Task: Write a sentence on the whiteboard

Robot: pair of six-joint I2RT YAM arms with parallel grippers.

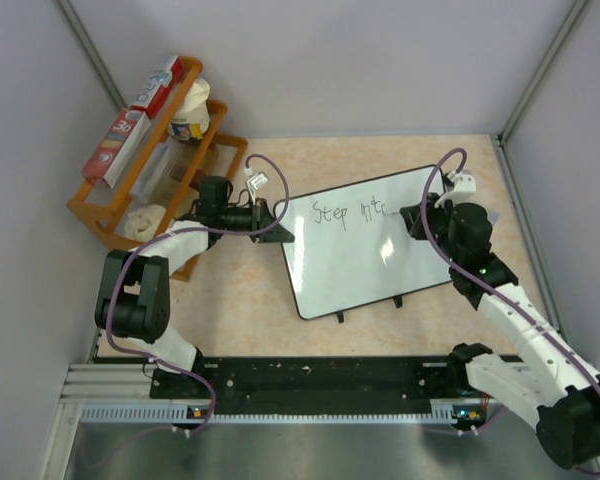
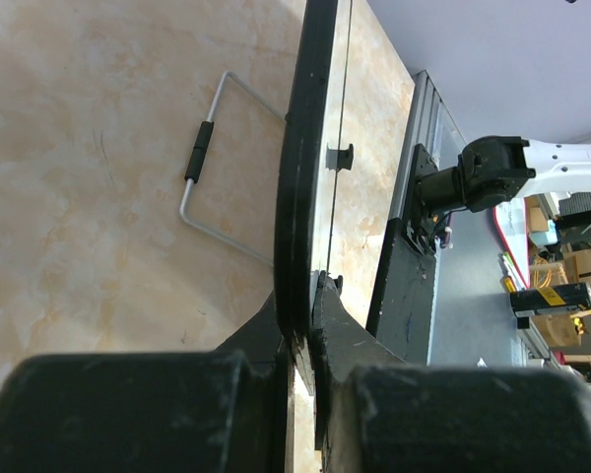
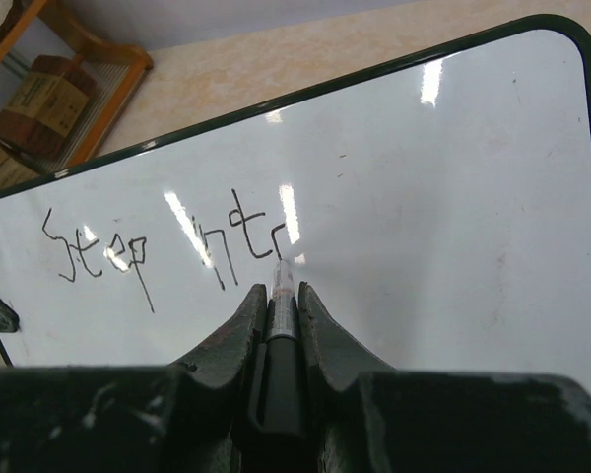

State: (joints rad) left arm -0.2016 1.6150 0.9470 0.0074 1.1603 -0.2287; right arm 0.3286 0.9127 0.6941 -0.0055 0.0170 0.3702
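The glossy whiteboard (image 1: 375, 262) w/ thin black rim stands at a slant mid tabletop (image 1: 240, 300), btwn both arms. The left pincer (image 2: 300, 335) is pinched on its edge. The right pincer (image 3: 282, 296) squeezes a thin black marker pen (image 3: 284, 286), tip on the dark handwritten words (image 3: 167, 246), approx "Step int" so far. If the left grip slips, the board could slide & letters go wobbly. Only the left wrist view shows the grey wire stand (image 2: 192, 163) by the board; the top view doesn't.

On the worktop (image 1: 242, 300): one whiteboard (image 1: 365, 262) bearing two words of writing (image 1: 352, 211), the second unfinished. Two black clips (image 1: 340, 316) on its near edge. One marker (image 3: 283, 301). One wire stand (image 2: 198, 151). Two robot arms, left arm (image 1: 140, 290) and right arm (image 1: 525, 322). One wooden rack (image 1: 98, 218).
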